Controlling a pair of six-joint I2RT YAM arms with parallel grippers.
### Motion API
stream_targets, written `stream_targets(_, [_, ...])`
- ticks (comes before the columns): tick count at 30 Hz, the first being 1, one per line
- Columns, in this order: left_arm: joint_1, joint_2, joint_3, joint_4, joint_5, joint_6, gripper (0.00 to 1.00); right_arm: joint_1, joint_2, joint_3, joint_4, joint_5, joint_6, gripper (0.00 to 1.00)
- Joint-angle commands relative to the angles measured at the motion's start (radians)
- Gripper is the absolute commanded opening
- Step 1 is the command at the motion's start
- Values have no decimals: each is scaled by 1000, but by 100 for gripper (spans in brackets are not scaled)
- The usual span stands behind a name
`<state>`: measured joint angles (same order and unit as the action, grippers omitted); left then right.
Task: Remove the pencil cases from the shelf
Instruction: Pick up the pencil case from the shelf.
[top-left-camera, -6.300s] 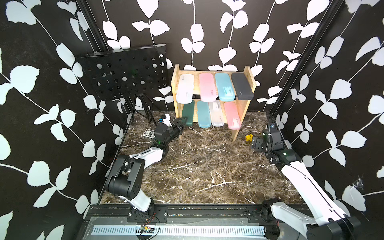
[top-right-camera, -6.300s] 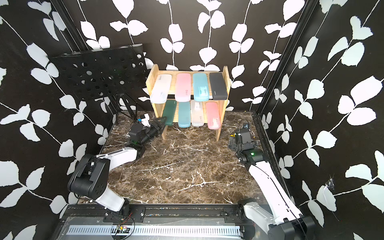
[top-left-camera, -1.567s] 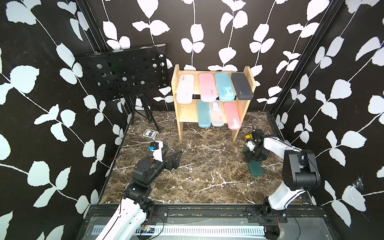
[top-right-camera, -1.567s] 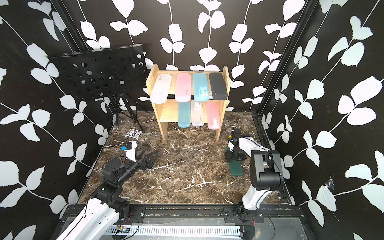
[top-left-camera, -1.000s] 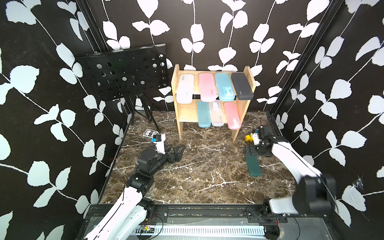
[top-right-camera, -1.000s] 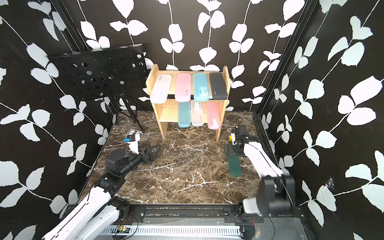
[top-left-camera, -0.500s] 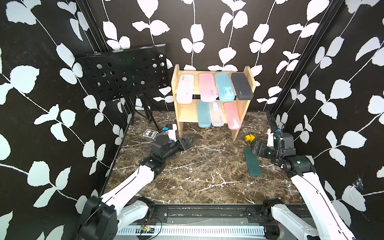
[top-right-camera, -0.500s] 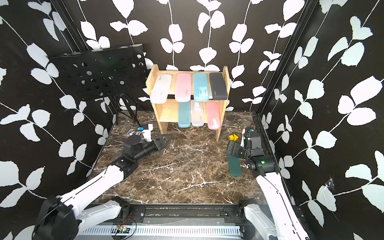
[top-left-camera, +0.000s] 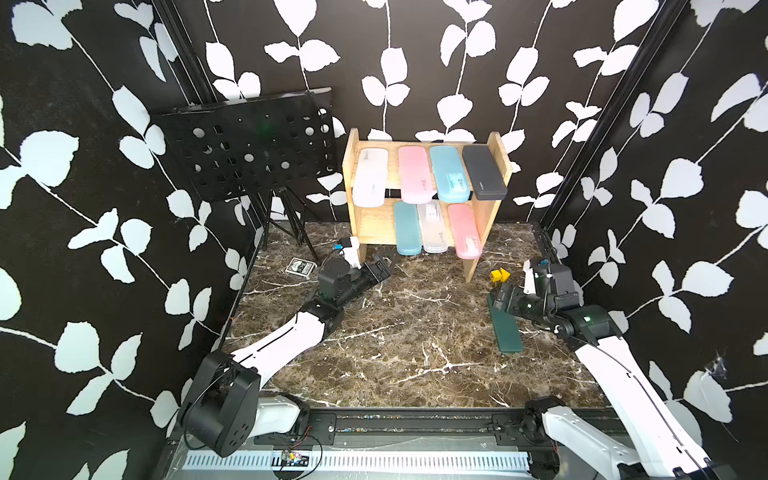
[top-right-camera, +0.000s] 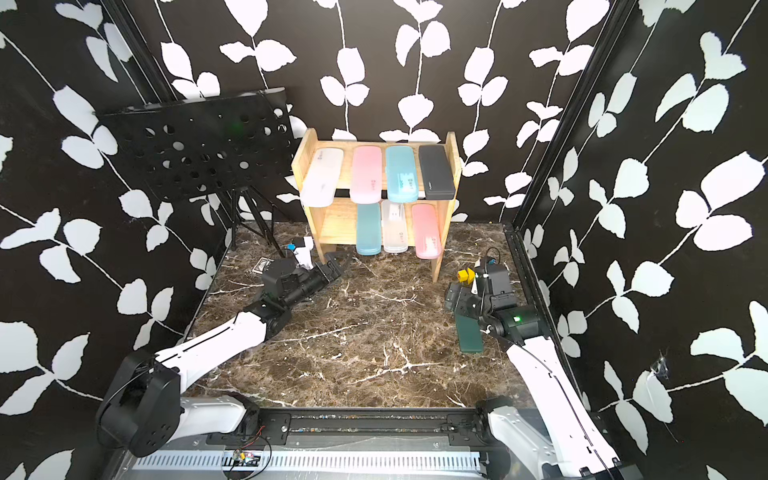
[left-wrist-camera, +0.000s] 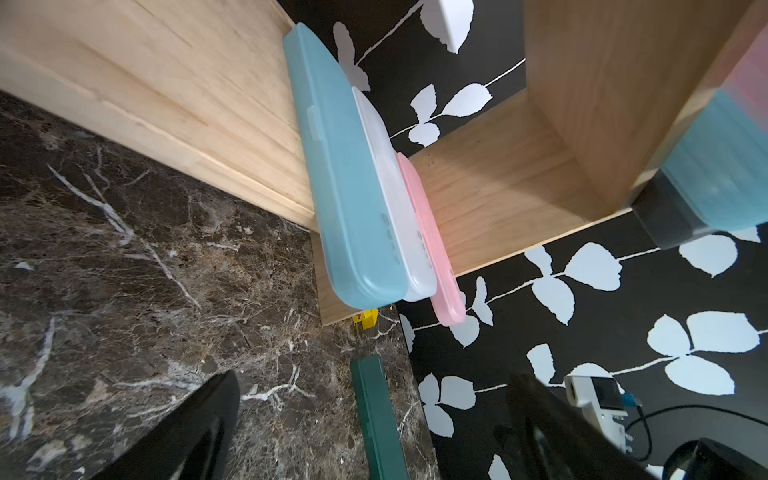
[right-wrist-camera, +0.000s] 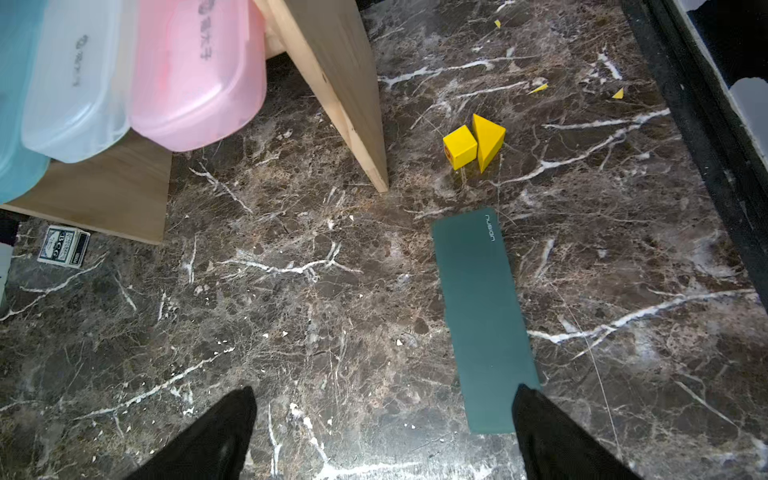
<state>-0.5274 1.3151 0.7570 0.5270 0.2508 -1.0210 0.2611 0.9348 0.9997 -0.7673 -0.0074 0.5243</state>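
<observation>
At the right edge of the desk (top-left-camera: 415, 332), the dark green case (top-left-camera: 506, 332) lies beside the right gripper (top-left-camera: 500, 300), jaws spread; left gripper (top-left-camera: 381, 268) likewise.

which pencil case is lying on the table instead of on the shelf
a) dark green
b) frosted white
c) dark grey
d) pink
a: the dark green case lies flat on the marble table, off to the side of the shelf.
</observation>
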Motion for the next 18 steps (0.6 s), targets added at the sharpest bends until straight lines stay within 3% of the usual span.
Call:
stream_targets(1, [-9,24,64,55,-17,-29,99,19,6,33,33,20,14,100])
stream_targets(12, [-40,209,168,103,18,-118,98,30,30,50,61,17,22,99])
stream_targets(18, [-41,270,203,139,13,-135,84,33,39,60,53,17,10,99])
